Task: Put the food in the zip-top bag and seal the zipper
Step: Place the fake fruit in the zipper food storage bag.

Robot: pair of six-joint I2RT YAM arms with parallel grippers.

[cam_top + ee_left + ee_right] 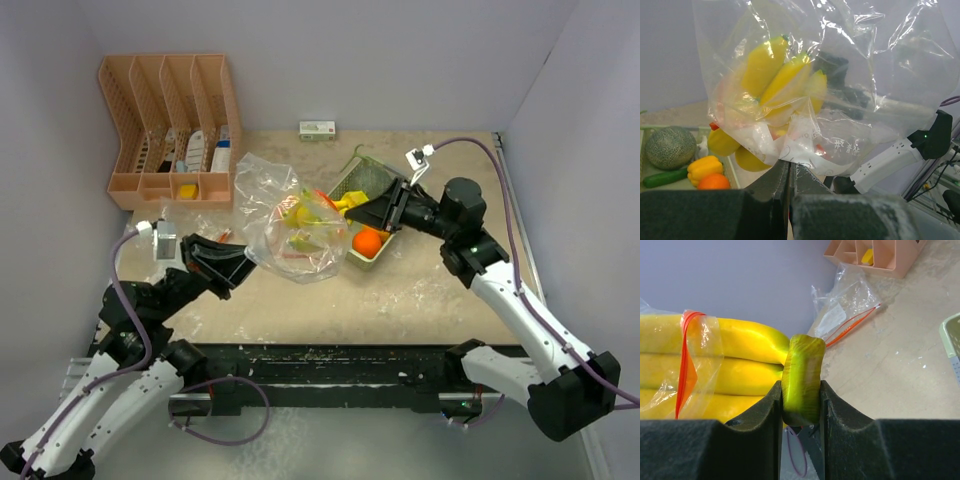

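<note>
Two robot arms meet over a beige tabletop (440, 290), with a clear zip-top bag (290, 225) held up between them. A peach file organizer (170, 130) stands at the far left. A pale green mesh basket (362, 180) sits just beside the bag, on the right arm's side.

The left fingers (791, 174) are pinched shut on a fold of the bag's edge. The right fingers (801, 390) are clamped on the green stem end of the yellow banana bunch (735, 365). The bunch's long axis runs crosswise to the right fingers. Its far ends are inside the bag's orange zipper (686, 360), and the stem lies outside.

In the basket wait a netted melon (670, 146), a cucumber (665, 177), a yellow pepper (702, 167) and an orange (713, 181).

White print (832, 146) on the bag is unreadable, and the label on a small box (318, 129) at the far edge is too small to read.
</note>
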